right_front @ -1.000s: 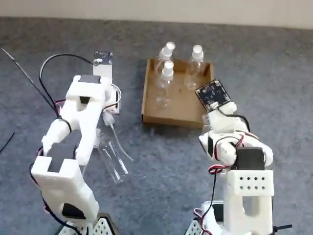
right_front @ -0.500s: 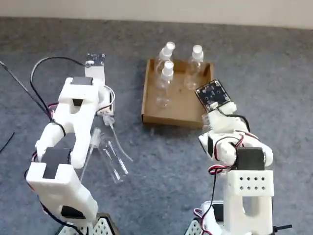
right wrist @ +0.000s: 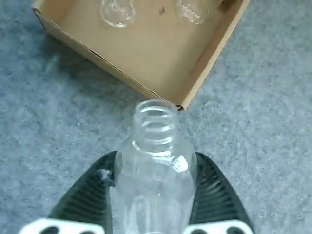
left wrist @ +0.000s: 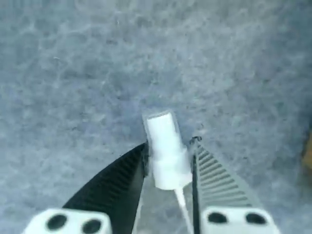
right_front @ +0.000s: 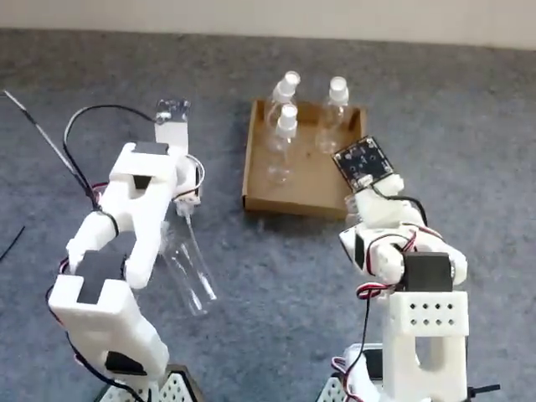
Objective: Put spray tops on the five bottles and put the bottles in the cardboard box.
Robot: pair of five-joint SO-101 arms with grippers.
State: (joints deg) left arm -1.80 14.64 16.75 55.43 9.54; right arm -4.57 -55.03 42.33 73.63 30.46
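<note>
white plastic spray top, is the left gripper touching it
Touching. The left wrist view shows the white plastic spray top wedged between the left gripper's two fingers, both pressed against its sides with no gap.

I see a grey-blue carpet [right_front: 251, 276] under everything, short-piled and mottled, reaching every edge of the high view but the top. Along the top edge lies a pale strip [right_front: 419, 21], cream and plain. I cannot tell whether it is a wall or a board. The seam between the two is straight and dips slightly toward the right. The light on my screen is soft and even, leaving only faint shadows on the carpet. Both wrist views give me the same flecked pile close up.
</note>
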